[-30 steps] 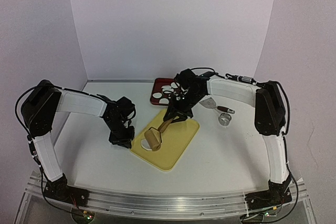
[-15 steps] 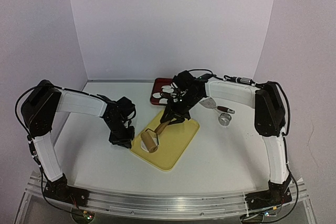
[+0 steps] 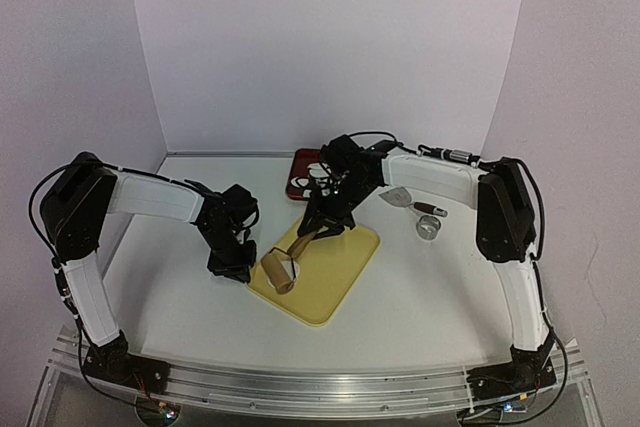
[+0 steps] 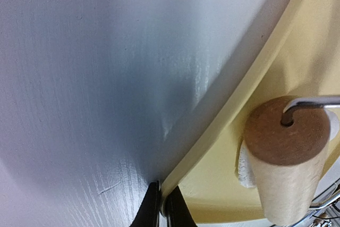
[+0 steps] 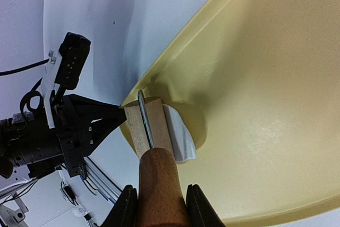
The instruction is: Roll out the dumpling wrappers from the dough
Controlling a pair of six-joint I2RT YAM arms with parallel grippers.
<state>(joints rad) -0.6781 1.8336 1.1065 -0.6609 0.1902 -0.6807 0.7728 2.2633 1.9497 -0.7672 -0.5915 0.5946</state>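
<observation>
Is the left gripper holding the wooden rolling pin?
No, the right gripper holds the rolling pin; the left gripper pinches the yellow board.

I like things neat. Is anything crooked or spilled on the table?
The yellow board lies crooked, turned cornerwise, with the left gripper pinching its edge. The dough pokes out from under the roller. Nothing spilled.

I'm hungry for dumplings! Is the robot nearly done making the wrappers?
Partly. Done: a few wrappers lie in the red tray, half hidden. In hand: the right gripper holds the roller on the dough at a corner of the yellow board; the left gripper pinches its edge. Left: probably flattening and cutting this piece with the ring cutter.
</observation>
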